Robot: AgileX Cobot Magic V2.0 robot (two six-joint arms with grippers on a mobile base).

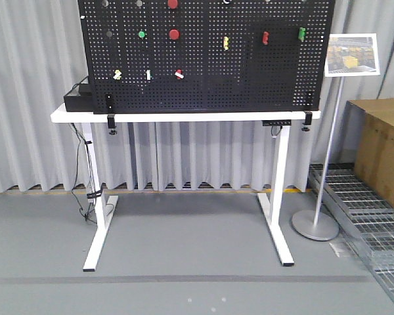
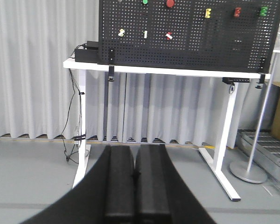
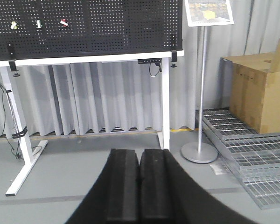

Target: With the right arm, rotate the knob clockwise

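Observation:
A black pegboard point(image 1: 203, 72) stands upright on a white table point(image 1: 184, 116) some way ahead. It carries small controls: round red ones point(image 1: 174, 34), a green one point(image 1: 142, 34), and yellow point(image 1: 226, 43), red point(image 1: 265, 37) and green point(image 1: 301, 33) pieces. I cannot tell which one is the knob at this distance. My left gripper point(image 2: 135, 158) is shut and empty, low over the floor, pointing at the table. My right gripper point(image 3: 139, 161) is also shut and empty, far from the board point(image 3: 84, 23). Neither gripper shows in the front view.
A sign on a metal stand point(image 1: 323, 197) is right of the table. A cardboard box point(image 1: 384, 147) sits on metal grates point(image 1: 374, 223) at the far right. A black box point(image 1: 77, 98) is on the table's left end, and cables point(image 1: 85, 190) hang by the left leg. Grey curtains hang behind.

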